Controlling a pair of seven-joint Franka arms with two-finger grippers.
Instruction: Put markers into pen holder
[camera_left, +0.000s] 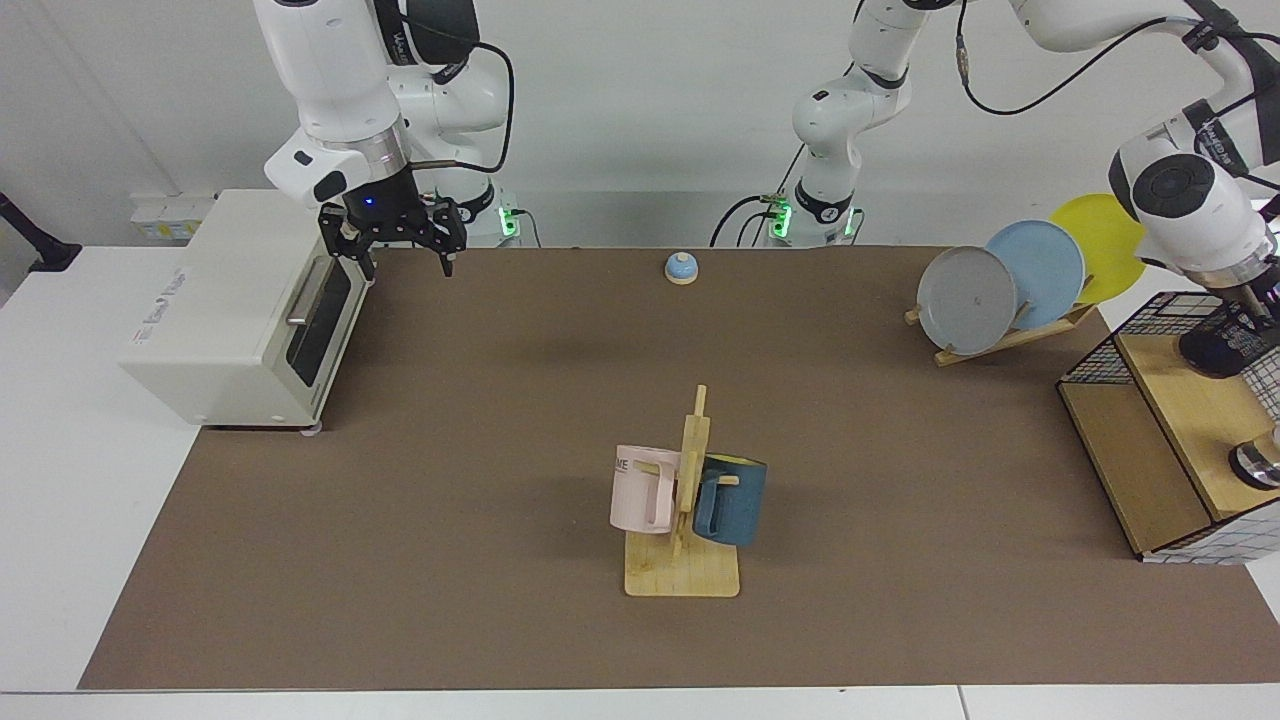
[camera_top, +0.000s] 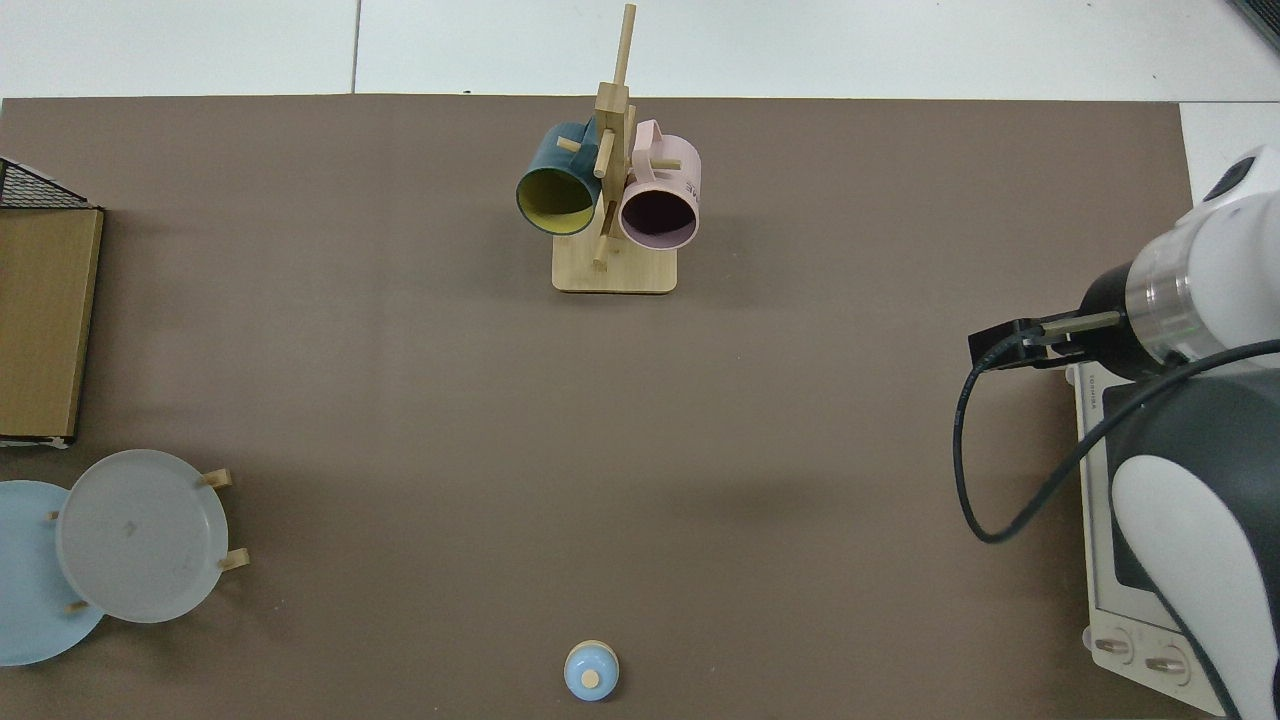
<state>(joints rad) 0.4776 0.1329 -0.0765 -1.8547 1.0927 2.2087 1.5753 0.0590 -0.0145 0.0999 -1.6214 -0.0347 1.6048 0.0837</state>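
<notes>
The black mesh pen holder (camera_left: 1222, 350) stands on the wooden top of the wire shelf (camera_left: 1130, 460) at the right edge of the facing view. My left gripper (camera_left: 1256, 303) hangs right over the holder, partly cut off by the frame edge. No marker shows in either view. My right gripper (camera_left: 400, 262) waits open and empty at the back left, beside the toaster oven (camera_left: 240, 310). In the top view, the right arm (camera_top: 1180, 300) is over the oven and its gripper is partly visible.
A wooden mug tree (camera_left: 685, 520) with a pink and a dark blue mug stands front centre. A plate rack (camera_left: 1010, 290) with three plates sits back right, next to the shelf. A small blue bell (camera_left: 681, 267) sits at the back.
</notes>
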